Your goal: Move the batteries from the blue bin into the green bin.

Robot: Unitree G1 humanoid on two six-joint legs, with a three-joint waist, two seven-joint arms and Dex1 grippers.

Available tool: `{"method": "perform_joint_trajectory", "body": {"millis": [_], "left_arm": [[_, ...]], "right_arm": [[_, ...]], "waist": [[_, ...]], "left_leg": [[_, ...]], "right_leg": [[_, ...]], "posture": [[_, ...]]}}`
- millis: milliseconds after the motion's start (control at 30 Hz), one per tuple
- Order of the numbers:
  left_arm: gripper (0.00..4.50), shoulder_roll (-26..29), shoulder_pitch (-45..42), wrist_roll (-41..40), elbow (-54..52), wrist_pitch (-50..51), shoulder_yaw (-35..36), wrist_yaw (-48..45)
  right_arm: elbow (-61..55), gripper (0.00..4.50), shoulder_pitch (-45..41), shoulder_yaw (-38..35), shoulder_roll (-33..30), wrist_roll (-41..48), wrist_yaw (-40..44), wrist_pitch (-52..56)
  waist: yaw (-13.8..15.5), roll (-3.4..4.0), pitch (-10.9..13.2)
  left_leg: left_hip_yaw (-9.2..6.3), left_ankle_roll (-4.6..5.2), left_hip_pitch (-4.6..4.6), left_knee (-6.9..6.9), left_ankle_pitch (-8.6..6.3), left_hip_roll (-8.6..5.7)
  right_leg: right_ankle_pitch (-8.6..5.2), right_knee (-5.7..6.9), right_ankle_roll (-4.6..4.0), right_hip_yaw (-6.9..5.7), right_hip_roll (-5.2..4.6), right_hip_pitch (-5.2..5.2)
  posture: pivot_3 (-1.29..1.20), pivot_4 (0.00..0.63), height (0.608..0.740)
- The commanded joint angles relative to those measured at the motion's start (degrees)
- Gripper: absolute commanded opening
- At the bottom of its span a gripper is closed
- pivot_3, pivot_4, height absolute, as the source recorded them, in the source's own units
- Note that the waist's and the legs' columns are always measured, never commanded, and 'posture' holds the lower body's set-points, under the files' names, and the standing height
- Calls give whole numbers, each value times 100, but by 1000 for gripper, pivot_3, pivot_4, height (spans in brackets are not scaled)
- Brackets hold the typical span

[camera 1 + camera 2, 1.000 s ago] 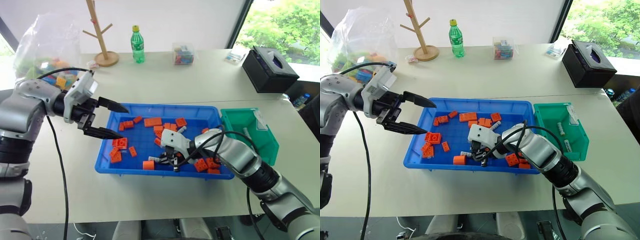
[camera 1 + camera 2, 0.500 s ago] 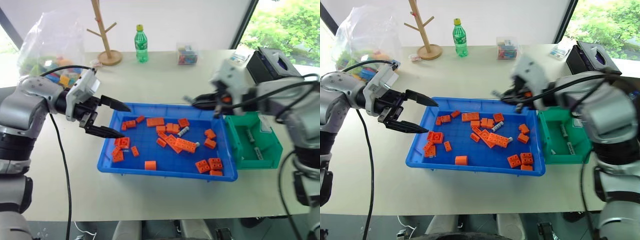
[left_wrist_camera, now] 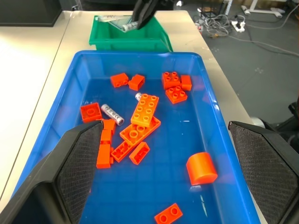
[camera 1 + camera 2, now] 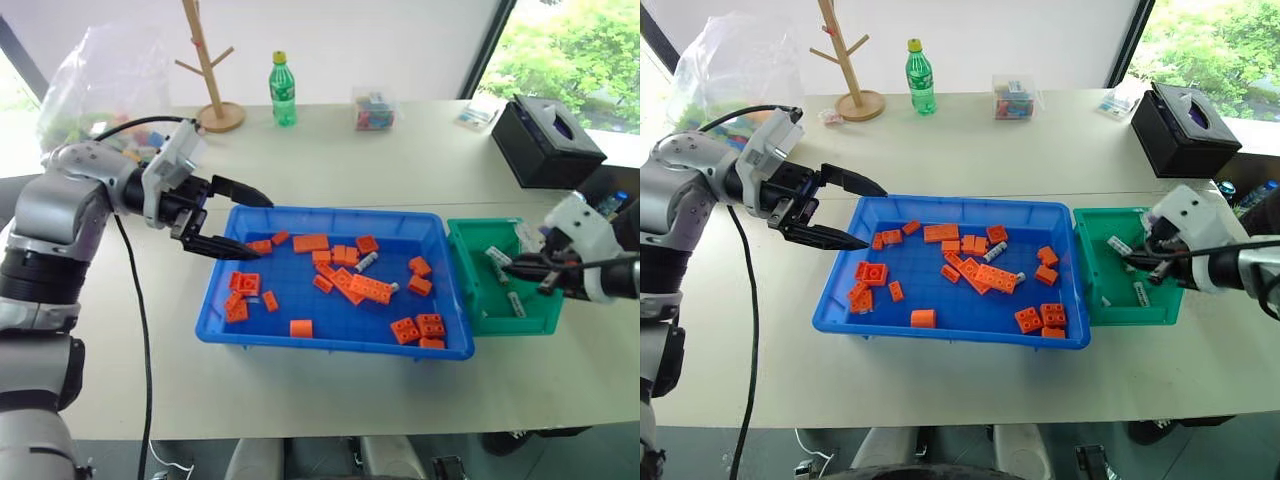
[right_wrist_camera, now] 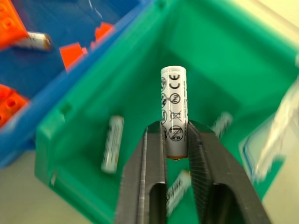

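A slim silver-white cylindrical battery [image 5: 174, 112] sits pinched between the right gripper's [image 5: 175, 140] nearly closed black fingers, above the small green plastic bin [image 4: 470, 290]. The left gripper [image 4: 228, 218] gapes empty over the wide blue plastic tray's [image 4: 330, 345] edge.

— Left pincer [image 4: 262, 230]?
— Two long black fingers [image 3: 79, 163], tapering to points, inner faces lined with fine dark mesh. Behind the pincer, a white boxy wrist block [image 4: 176, 158], then rounded silver-grey arm shells [image 4: 62, 195] with black joints between.
— Any wiring?
— One black cable [image 4: 140, 120], arching out behind the pincer and hanging down beside the arm.
— And the right pincer [image 4: 508, 267]?
— Same slim black fingers [image 5: 152, 158], smooth, with a long groove down each. Behind it, a white housing [image 4: 578, 226], and a thin black wire [image 4: 600, 262] running alongside.
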Motion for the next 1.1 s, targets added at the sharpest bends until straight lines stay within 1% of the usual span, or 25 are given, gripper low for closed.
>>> {"method": "perform_joint_trajectory", "body": {"millis": [33,100,167,233,300,367,467,533,633,667,733,900,1100], "left_arm": [[4500,40,-161,-4,-12,-76,82,-19],[4500,32,-157,1,-18,-67,94,-19],[4500,31,-141,3,-38,-49,116,-19],[4500,49,-99,0,-68,-46,142,-19],[4500,59,-64,4,-81,-49,169,-19],[4500,49,-62,22,-68,-54,186,-19],[4500,17,-73,49,-62,-44,234,-19],[4500,19,-62,49,-91,-18,268,-19],[4500,82,25,50,-197,51,379,-9],[4500,105,53,49,-233,86,415,5],[4500,123,88,48,-290,134,460,24],[4500,223,234,15,-502,286,628,112],[4500,301,390,-16,-705,431,800,219]], "right_arm": [[-104,2505,-52,-216,-8,-39,-175,-238],[-52,3221,-194,-165,-75,-37,-193,-362],[16,3221,-420,-142,-184,27,-129,-464],[149,3221,-982,-4,-197,149,-52,-649],[252,3221,-1714,239,-18,370,193,-1026],[407,3221,-2337,682,189,474,516,-1323],[874,3221,-2957,1681,516,65,1003,-1989],[1240,3221,-3305,2197,802,-168,1239,-2310],[2363,3221,-3980,3191,1510,-932,1567,-3247],[2719,3221,-4139,3419,1691,-1152,1640,-3533],[3218,3221,-4327,3631,1880,-1426,1755,-3930],[4685,3221,-4686,4224,2362,-2215,2068,-5314],[5565,3221,-4869,4366,2785,-2639,2270,-6441]], "waist": [[4,0,0],[18,0,0],[19,0,0],[9,5,3],[-19,11,7],[-44,11,7],[-97,9,6],[-115,9,7],[-141,10,7],[-148,11,7],[-137,11,7],[-104,10,7],[-135,10,7]], "left_leg": [[-1,1,6,4,-1,0],[-1,3,15,5,-2,0],[-1,5,20,5,-3,0],[-1,5,20,5,-3,0],[0,5,24,4,-4,1],[-3,5,24,1,-4,2],[-13,5,24,0,-4,4],[-12,5,23,3,-4,2],[-4,5,21,8,-4,-1],[-2,5,21,7,-4,-1],[-3,5,21,6,-3,0],[-9,4,-5,9,-3,-4],[-8,3,-6,9,-2,-4]], "right_leg": [[0,-1,1,-1,0,10],[1,-4,1,-1,-1,21],[1,-7,2,-1,-2,26],[1,-8,2,-1,-2,26],[1,-8,2,-1,-2,27],[1,-9,2,-1,-2,28],[1,-15,2,-5,0,34],[1,-18,2,-6,-4,35],[3,-14,5,-6,-6,30],[3,-14,6,-5,-6,27],[3,-11,5,-5,-4,23],[3,-13,5,-10,-8,3],[3,-7,5,-9,-7,-6]], "posture": [[0,150,736],[0,150,736],[0,150,736],[0,150,736],[0,150,736],[0,150,736],[0,150,736],[0,150,736],[0,150,736],[0,150,736],[0,150,736],[0,150,736],[0,150,736]]}}
